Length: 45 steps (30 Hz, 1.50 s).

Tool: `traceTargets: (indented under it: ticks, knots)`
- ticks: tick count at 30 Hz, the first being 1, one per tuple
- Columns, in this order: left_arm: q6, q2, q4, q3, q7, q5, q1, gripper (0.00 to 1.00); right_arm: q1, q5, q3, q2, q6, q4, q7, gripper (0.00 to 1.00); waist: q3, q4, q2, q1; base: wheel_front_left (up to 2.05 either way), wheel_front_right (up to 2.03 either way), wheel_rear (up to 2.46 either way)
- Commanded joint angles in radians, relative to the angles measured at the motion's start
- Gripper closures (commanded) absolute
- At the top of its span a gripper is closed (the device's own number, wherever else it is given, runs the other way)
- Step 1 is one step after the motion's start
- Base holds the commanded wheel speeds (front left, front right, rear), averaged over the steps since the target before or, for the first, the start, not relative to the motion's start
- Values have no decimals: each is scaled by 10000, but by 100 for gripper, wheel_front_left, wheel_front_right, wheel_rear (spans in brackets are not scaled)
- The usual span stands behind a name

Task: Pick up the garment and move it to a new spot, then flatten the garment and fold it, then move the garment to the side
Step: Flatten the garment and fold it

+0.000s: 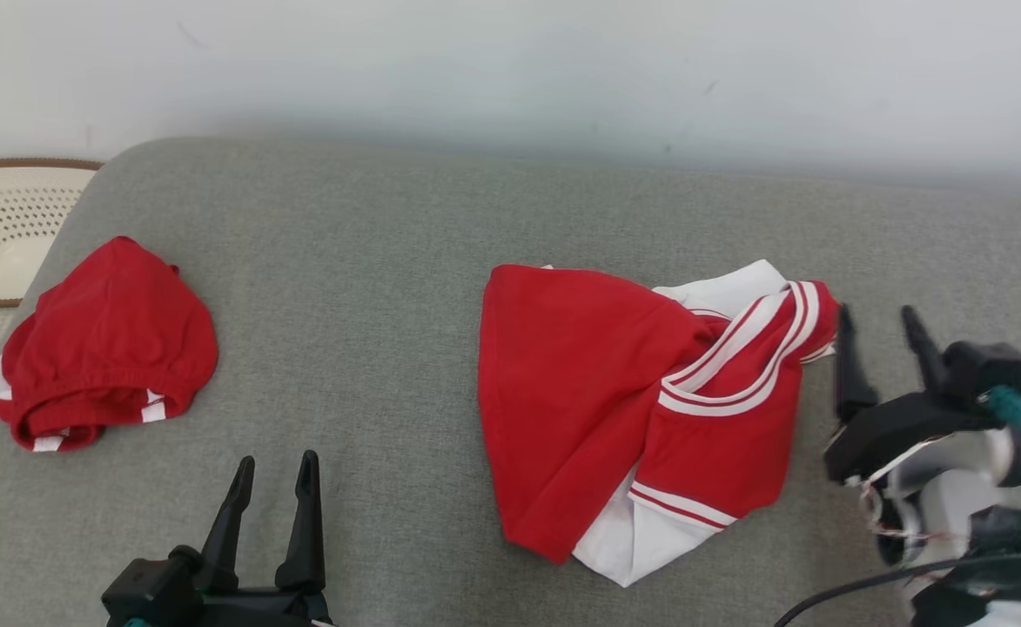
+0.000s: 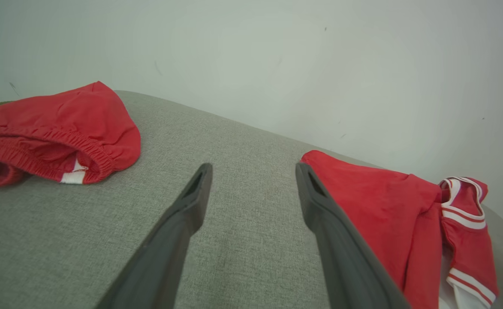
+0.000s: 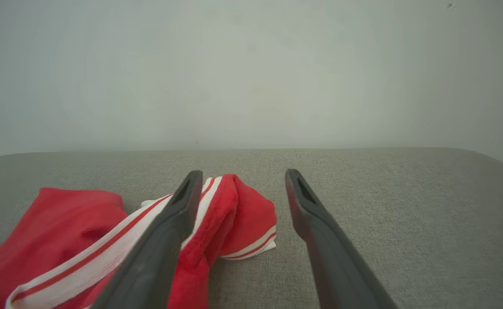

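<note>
You have the crumpled red-and-white striped-trim cloth garment point(image 1: 580, 383) lying at about 4 o'clock from the middle of the head view, bunched on the grey woven fabric surface point(image 1: 371, 261). Its plain red panel is toward 9 o'clock. The white-striped bands are folded across toward 2 o'clock, and a white layer shows from under the hem at 6 o'clock.

Your right gripper point(image 1: 876, 312) sits at the garment's 3 o'clock, fingers pointing to 12. Its jaws are spread wide with nothing between them. One fingertip is just beside the striped fold; you cannot tell whether it touches the cloth. In the right wrist view the right gripper point(image 3: 242, 172) has the striped fold and grey fabric in view between its fingers, and the garment point(image 3: 62, 223) lies toward 8 o'clock, partly behind one finger.

Your left gripper point(image 1: 277, 460) is at 7 o'clock in the head view, well apart from the garment. Its jaws are also fully parted and holding nothing. In the left wrist view the left gripper point(image 2: 253, 167) has the garment point(image 2: 375, 197) at 4 o'clock.

A pair of red elastic-waist shorts point(image 1: 110, 348) lies at 9 o'clock on the surface. A white perforated plastic basket with a brown rim point(image 1: 5, 218) stands beyond the surface's edge at 10 o'clock.
</note>
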Motion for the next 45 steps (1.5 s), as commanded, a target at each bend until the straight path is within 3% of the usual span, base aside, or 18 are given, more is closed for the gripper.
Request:
traceTargets:
  ticks: [1,5,12,22,23,24,25,26,27,36,45]
  knots:
    - [-6,3,-12,55,-39,24,75,0,368,53,209,303,8,-358,-66,0,-47,-148,-1,0,0,0,0]
    - [-20,2,-62,96,-39,-5,147,0,1149,236,1249,753,8,-1514,297,0,-46,-289,-1,0,0,0,0]
    - [-21,2,-37,-11,-39,-61,20,0,1483,454,2598,864,8,-2356,918,0,27,-250,-1,0,0,0,0]
    - [26,2,-1,-163,-39,-223,-79,0,1286,625,3393,369,8,-1996,2096,0,104,278,-1,0,0,0,0]
    - [40,2,4,-165,-39,-238,-64,0,1319,664,3475,322,8,-1923,2256,7,104,307,-1,0,0,0,0]
    - [54,2,6,-162,-39,-226,-54,0,1328,696,3536,307,8,-1873,2385,42,104,330,-1,0,0,0,0]
    - [61,2,11,-161,-39,-216,-46,0,1328,733,3604,286,8,-1788,2539,51,104,349,-1,0,0,0,0]
    - [67,1,21,-165,-39,-228,-41,0,1321,723,3687,234,8,-1677,2727,84,102,362,-1,0,0,0,0]
    - [71,1,33,-173,-39,-238,-39,0,1312,652,3770,170,8,-1552,2934,100,94,370,-1,0,0,0,0]
    - [139,1,68,-132,-39,-210,116,0,1423,802,3223,215,8,-1757,2341,100,-101,249,-1,0,0,0,0]
    - [127,1,6,-70,-39,-314,338,0,3001,1323,1995,21,8,-3384,1989,100,-215,-230,-1,0,0,0,0]
